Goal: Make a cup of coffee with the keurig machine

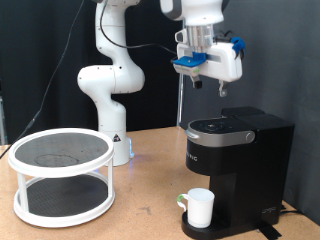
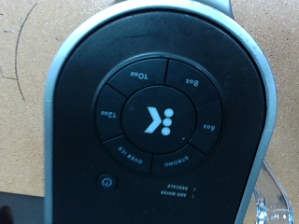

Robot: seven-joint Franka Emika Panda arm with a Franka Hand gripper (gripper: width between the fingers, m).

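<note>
The black keurig machine (image 1: 236, 160) stands on the wooden table at the exterior view's right, its lid down. The white cup (image 1: 199, 208) sits on the machine's round drip base. My gripper (image 1: 198, 78) hangs in the air a good way above the machine's lid, holding nothing that shows. The wrist view looks straight down on the machine's top (image 2: 154, 112): a silver-edged panel with a ring of size buttons around a centre K button (image 2: 159, 120). A dark fingertip just shows in the wrist view's lower left corner.
A white two-tier round rack (image 1: 61, 173) with mesh shelves stands at the exterior view's left. The robot's white base (image 1: 112, 100) is behind it. A black curtain fills the background. Bare wooden table (image 1: 145, 205) lies between rack and machine.
</note>
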